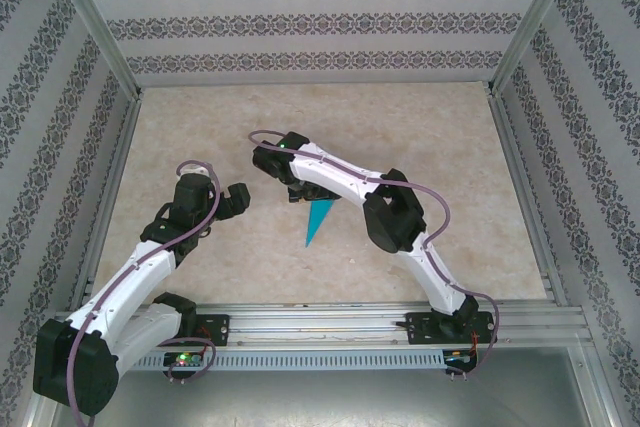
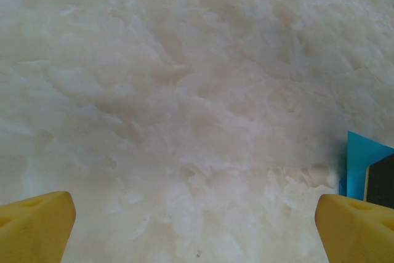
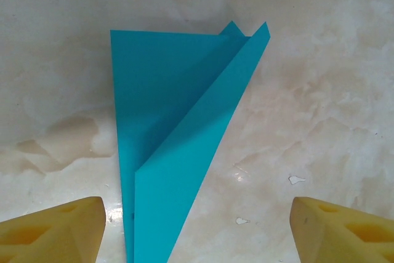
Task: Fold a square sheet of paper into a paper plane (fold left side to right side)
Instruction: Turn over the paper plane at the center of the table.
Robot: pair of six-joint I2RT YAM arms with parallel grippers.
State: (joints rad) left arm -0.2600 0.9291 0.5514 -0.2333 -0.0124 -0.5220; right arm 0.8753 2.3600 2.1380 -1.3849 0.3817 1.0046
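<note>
While the paper plane (image 3: 178,140) lies folded on the pale table (image 3: 326,90), the right gripper (image 3: 197,223) hovers over it, fingers spread on either side; the left gripper (image 2: 197,226) hangs near it, jaws wide apart.

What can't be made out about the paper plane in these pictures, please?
- Top external: the wide end of the paper plane is hidden under the right arm.
- Right wrist: its narrow tip is cut off by the bottom edge.
- Left wrist: most of it is cut off by the right edge, partly behind a dark object.
</note>
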